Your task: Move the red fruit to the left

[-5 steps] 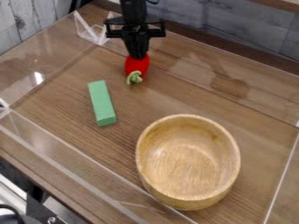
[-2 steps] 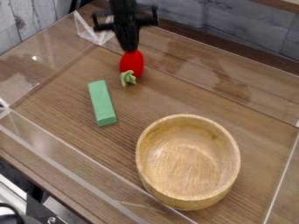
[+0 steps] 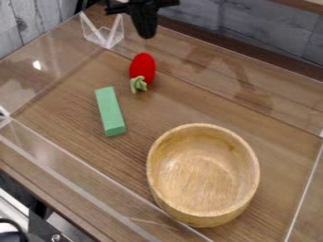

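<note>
The red fruit [image 3: 143, 65] lies on its side on the wooden table, its green leafy cap [image 3: 139, 84] pointing toward the camera. My gripper [image 3: 146, 32] hangs above and behind it at the top edge of the view, pointing straight down. Its dark fingers are shut together with nothing between them, and a gap separates them from the fruit.
A green rectangular block [image 3: 111, 111] lies to the front left of the fruit. A wooden bowl [image 3: 203, 173] stands at the front right. Clear plastic walls [image 3: 51, 57] fence the table on all sides.
My gripper, down at the far end of the red fruit a second ago, has risen clear of it, still closed. The fruit stays on the table, barely shifted.
</note>
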You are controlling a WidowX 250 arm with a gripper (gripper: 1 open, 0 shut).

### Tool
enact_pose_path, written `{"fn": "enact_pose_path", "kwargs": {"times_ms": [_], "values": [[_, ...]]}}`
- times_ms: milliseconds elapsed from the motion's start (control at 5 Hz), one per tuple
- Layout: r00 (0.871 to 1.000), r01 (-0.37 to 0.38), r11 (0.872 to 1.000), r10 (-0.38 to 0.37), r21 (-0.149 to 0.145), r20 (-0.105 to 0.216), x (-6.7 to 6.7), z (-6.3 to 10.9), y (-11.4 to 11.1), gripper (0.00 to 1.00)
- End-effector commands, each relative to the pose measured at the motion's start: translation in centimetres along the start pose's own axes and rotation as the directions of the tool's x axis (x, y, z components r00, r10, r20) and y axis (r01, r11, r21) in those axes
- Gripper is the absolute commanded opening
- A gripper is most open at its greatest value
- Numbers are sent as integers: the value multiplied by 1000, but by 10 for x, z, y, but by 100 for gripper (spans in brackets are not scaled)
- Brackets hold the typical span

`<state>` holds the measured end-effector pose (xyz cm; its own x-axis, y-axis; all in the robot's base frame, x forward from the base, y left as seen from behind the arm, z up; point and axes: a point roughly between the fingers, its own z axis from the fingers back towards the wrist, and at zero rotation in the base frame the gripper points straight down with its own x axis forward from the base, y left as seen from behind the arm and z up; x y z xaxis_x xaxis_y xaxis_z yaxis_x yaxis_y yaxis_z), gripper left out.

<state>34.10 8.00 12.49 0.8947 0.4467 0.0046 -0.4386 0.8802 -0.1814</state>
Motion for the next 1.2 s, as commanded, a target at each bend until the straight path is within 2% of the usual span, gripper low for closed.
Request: {"fn": "enact_pose_path", "kwargs": {"times_ms": [0,200,600,1000], "values": [[997,-12,1000,12,3,80,2,27,-14,0],[996,-37,999,35,14,79,-1,29,-21,100],[996,-46,998,43,37,78,4,34,1,100],[995,-75,995,70,70,71,5,-1,19,100]]}}
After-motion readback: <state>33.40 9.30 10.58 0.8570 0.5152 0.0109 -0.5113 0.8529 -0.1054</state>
